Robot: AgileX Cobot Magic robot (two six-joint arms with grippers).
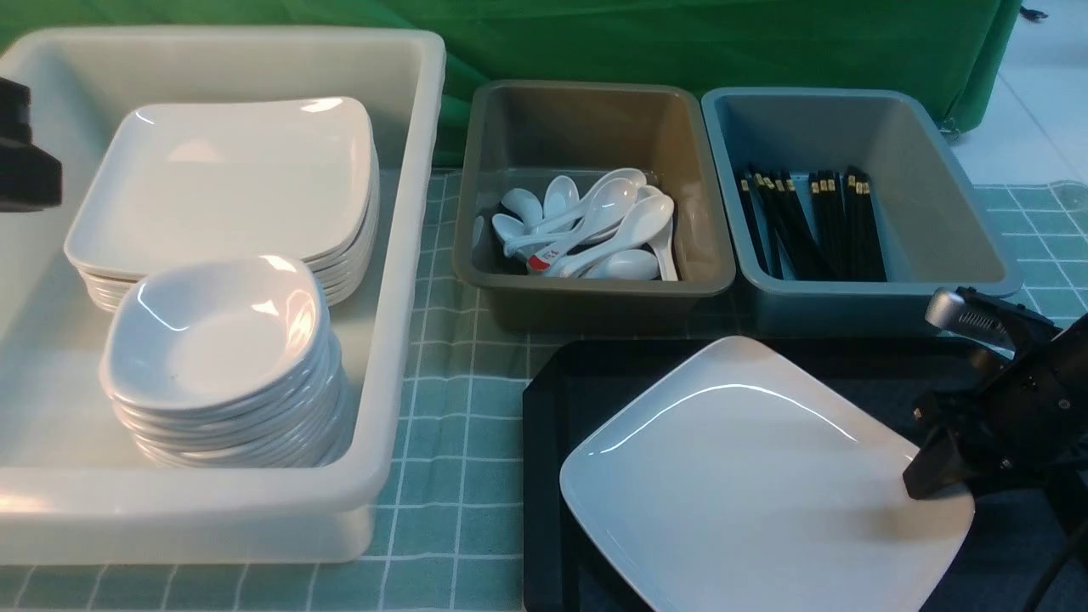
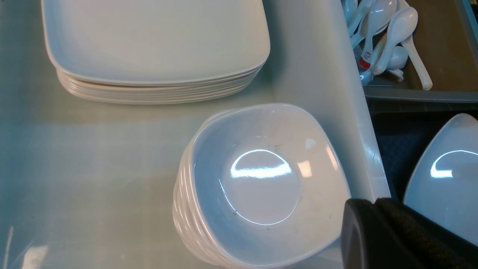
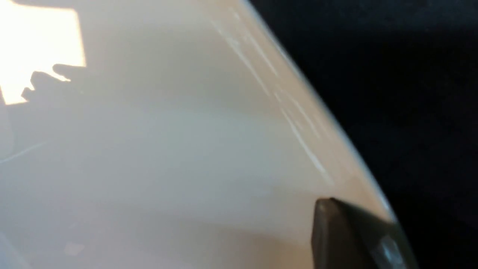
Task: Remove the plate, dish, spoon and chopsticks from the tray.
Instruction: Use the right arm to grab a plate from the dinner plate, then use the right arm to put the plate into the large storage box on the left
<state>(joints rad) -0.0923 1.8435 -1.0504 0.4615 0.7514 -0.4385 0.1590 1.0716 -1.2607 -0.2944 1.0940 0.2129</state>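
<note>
Across the green-checked worktop [image 1: 442,408], your left pincer [image 2: 373,213] hangs pressed together over the white tub [image 1: 408,255], while the plate [image 1: 748,476], glossy, stiff and probably slippery, lies on the tray [image 1: 544,476], so pinch its upturned right rim, where your right pincer [image 1: 935,476] sits, grip impossible to tell.

The checked cloth [image 1: 459,408] bears a tub [image 1: 416,212], brown bin [image 1: 595,310], blue bin [image 1: 850,310] and tray [image 1: 544,476].
</note>
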